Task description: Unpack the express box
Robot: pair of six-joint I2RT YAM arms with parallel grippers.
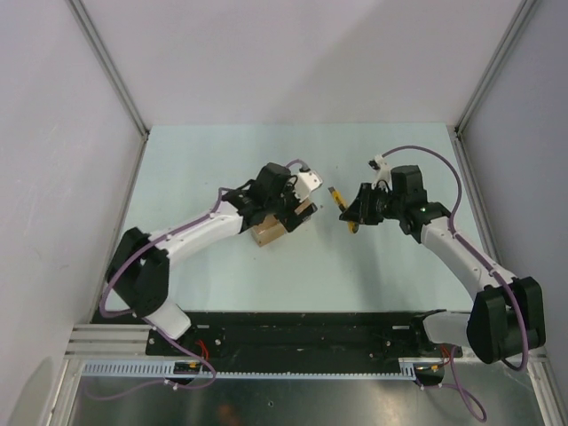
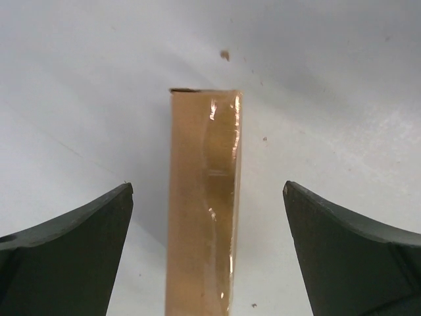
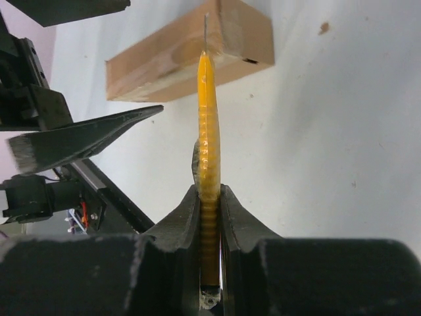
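Top external: the express box [image 1: 265,234] sits centre-left on the table [image 1: 222,160], directly under my left gripper [image 1: 288,216]. My right gripper [image 1: 349,216] hangs just to the right, apart from the box, carrying the utility knife [image 1: 340,197].

Left wrist: my fingers [image 2: 72,257] are spread wide, one on each side of the box, and neither touches it. Glossy tape [image 2: 223,171] runs along its upper face.

Right wrist: my jaws are clamped on the knife handle, blade aimed at the box. The tip does not touch it. The box looks closed, its contents hidden.
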